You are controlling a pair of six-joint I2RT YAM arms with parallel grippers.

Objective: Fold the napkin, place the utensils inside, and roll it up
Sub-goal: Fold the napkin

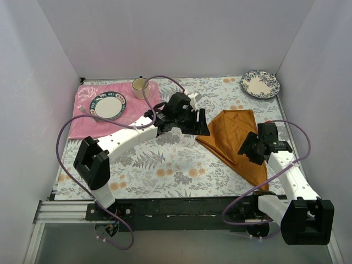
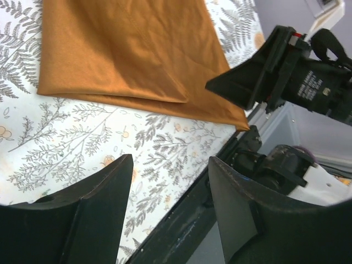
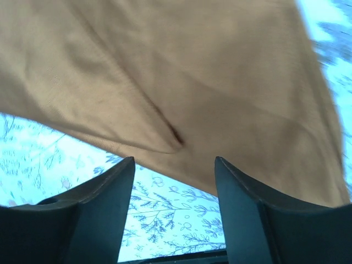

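Note:
The rust-orange napkin [image 1: 234, 135] lies partly folded on the floral tablecloth at the right. It also shows in the left wrist view [image 2: 126, 49] and fills the top of the right wrist view [image 3: 181, 71]. My left gripper [image 1: 201, 131] is open and empty just left of the napkin's left corner; its jaws [image 2: 170, 159] stand wide apart above the tablecloth. My right gripper [image 1: 247, 149] is open and empty, hovering over the napkin's near edge [image 3: 173, 159]. I see no white ceramic spoon in any view.
A pink placemat [image 1: 88, 124] at the back left carries a teal-rimmed plate [image 1: 108, 105] and a cup [image 1: 141, 88]. A blue-patterned plate [image 1: 260, 84] sits at the back right. The black rail [image 1: 181, 208] marks the near table edge. White walls surround the table.

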